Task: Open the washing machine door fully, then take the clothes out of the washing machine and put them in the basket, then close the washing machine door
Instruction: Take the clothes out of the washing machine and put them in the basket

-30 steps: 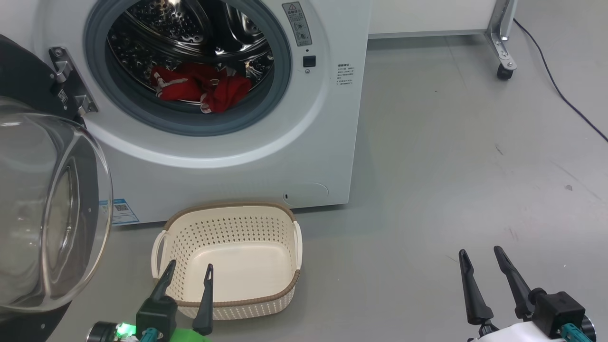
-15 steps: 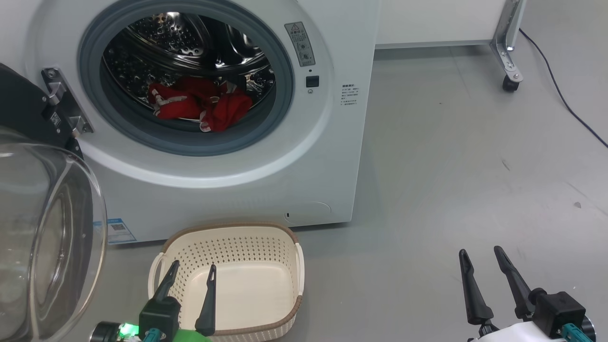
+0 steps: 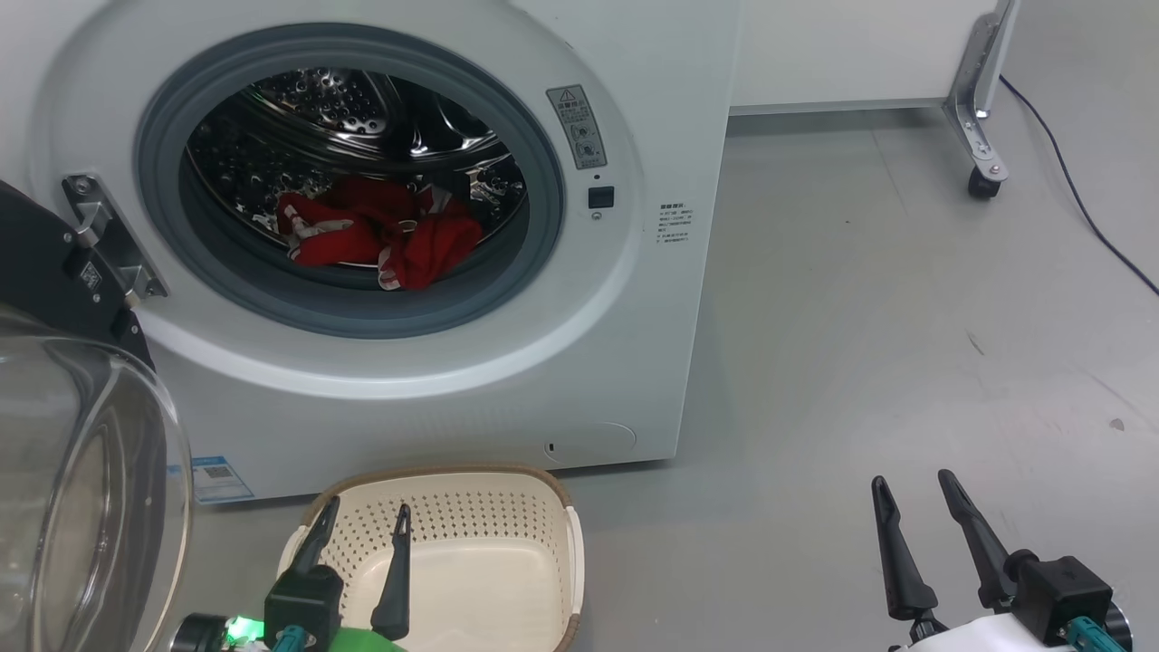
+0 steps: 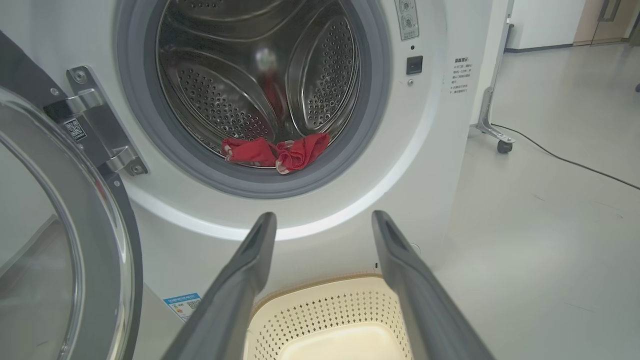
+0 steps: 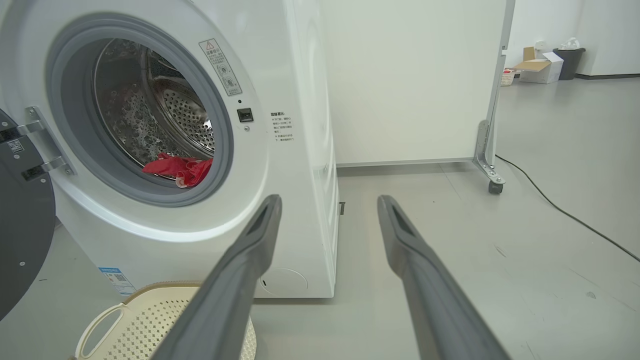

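Observation:
The white washing machine (image 3: 579, 362) faces me with its door (image 3: 81, 489) swung out to the left on a metal hinge (image 3: 104, 240). Red clothes (image 3: 380, 237) with white trim lie at the front of the steel drum, also in the left wrist view (image 4: 277, 151) and the right wrist view (image 5: 180, 169). The cream basket (image 3: 493, 507) stands on the floor below the opening. My left gripper (image 3: 364, 514) hangs open over the basket's far left part. My right gripper (image 3: 913, 484) is open over bare floor, well right of the machine.
A white panel on a castor foot (image 3: 982, 181) stands behind the machine at the right, with a black cable (image 3: 1087, 217) trailing across the grey floor. Boxes and a bin (image 5: 542, 65) sit far off in the room.
I have moved closer to the machine, so the machine and basket sit lower in the head view. Both grippers stay open and have come forward with me. The clothes have not moved.

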